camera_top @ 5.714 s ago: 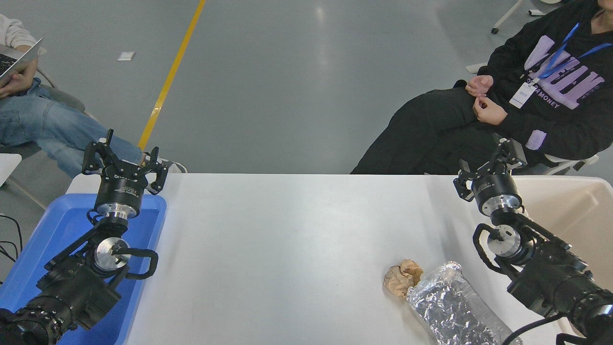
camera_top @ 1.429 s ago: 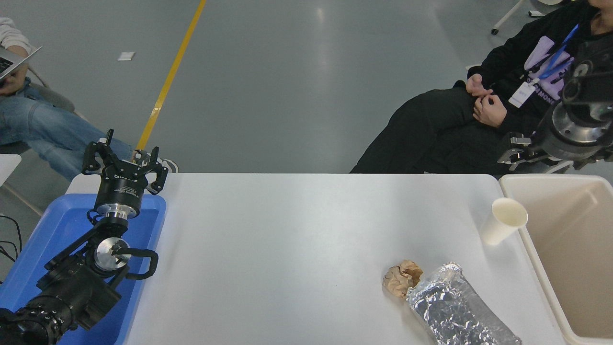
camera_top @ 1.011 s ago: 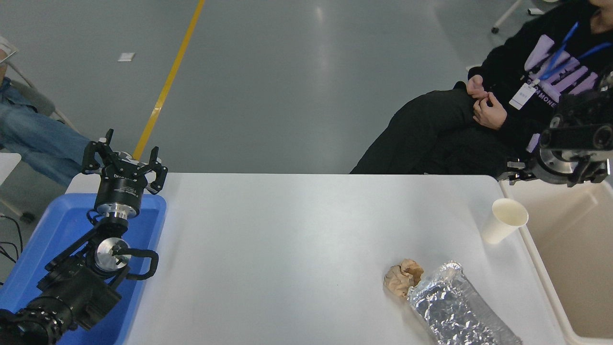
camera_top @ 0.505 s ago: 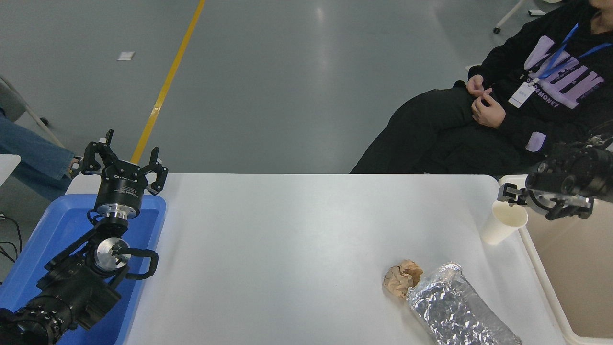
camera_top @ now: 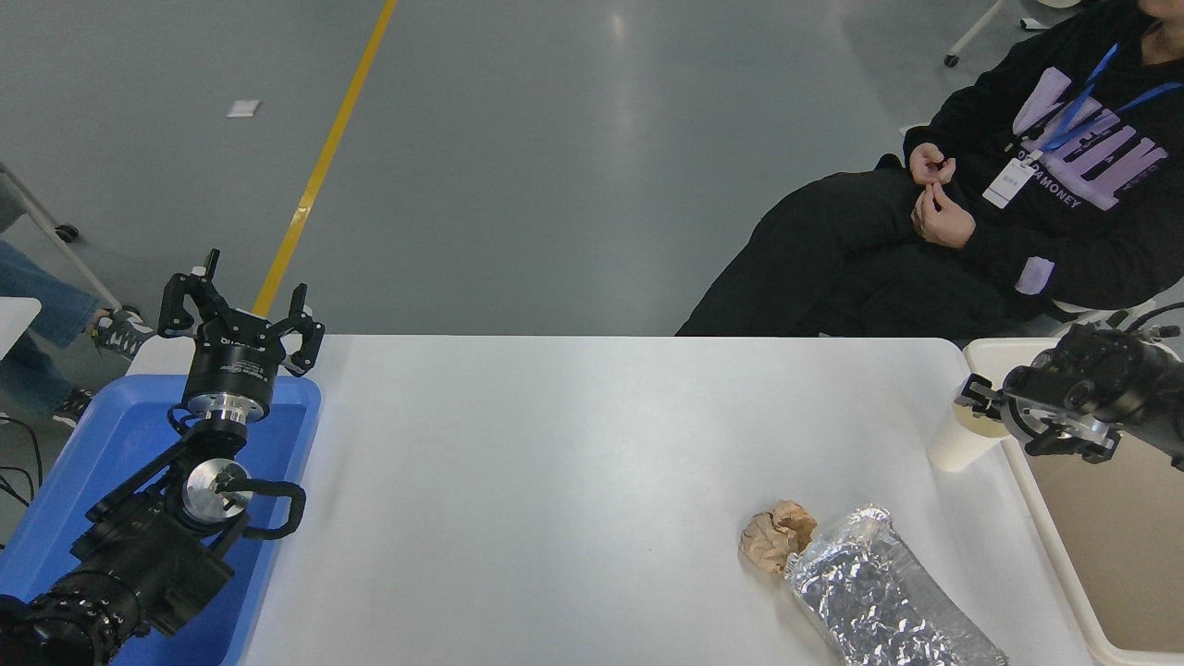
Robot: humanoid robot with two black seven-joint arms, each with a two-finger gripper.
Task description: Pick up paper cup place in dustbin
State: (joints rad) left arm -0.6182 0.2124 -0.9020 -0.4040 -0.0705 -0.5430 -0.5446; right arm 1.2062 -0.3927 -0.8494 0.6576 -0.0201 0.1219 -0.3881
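Note:
The cream-white paper cup (camera_top: pixel 953 447) stands upright near the table's right edge, right beside the beige dustbin (camera_top: pixel 1105 546). My right gripper (camera_top: pixel 982 407) comes in from the right edge, low over the bin's far-left corner. It sits at the cup's rim and hides most of the cup's mouth. I cannot tell whether it touches the cup. My left gripper (camera_top: pixel 239 310) is open and empty, parked over the blue tray (camera_top: pixel 111 444) at the lower left.
A crumpled brown paper ball (camera_top: pixel 779 536) and a foil-wrapped bottle (camera_top: pixel 879 597) lie at the white table's (camera_top: pixel 573 462) front right, nearer me than the cup. A person in black (camera_top: pixel 971 231) sits past the far right corner.
My right arm swung up and away from the cup's spot, baring the cup, then came down from above the bin to the cup's rim. The cup has not moved.

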